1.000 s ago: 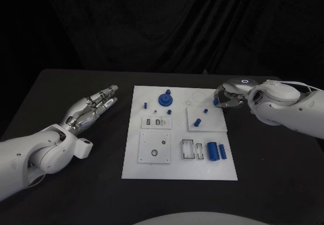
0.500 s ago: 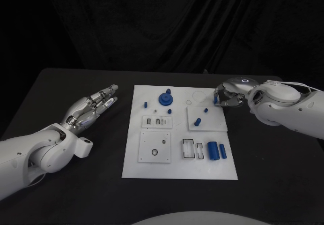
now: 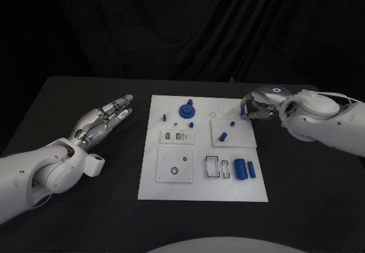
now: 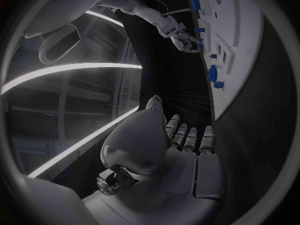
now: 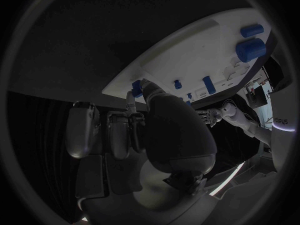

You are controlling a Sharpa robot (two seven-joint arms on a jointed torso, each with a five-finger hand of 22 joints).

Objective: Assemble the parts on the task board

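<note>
The white task board (image 3: pixel 201 184) lies mid-table. On it are a blue round part with a peg (image 3: pixel 186 111), small blue pegs (image 3: pixel 163 118), a short blue piece (image 3: pixel 222 137) on a raised plate and two blue cylinders (image 3: pixel 239 169) near the front right. My right hand (image 3: pixel 258 109) hovers at the board's far right edge, fingers curled, pinching a small blue part (image 3: pixel 242 112). In the right wrist view that blue part (image 5: pixel 135 89) sits at my fingertips over the board's corner. My left hand (image 3: pixel 103 122) hovers left of the board, fingers apart and holding nothing.
White sub-plates with slots and holes (image 3: pixel 174 165) cover the board's near half. The black table (image 3: pixel 91 211) surrounds the board, with bare room in front and on both sides. The left wrist view shows my right hand (image 4: pixel 185 38) beside the board (image 4: pixel 247 60).
My right hand has crept slightly toward the table's far side with the small blue part still in its fingers. The left hand has stayed put.
</note>
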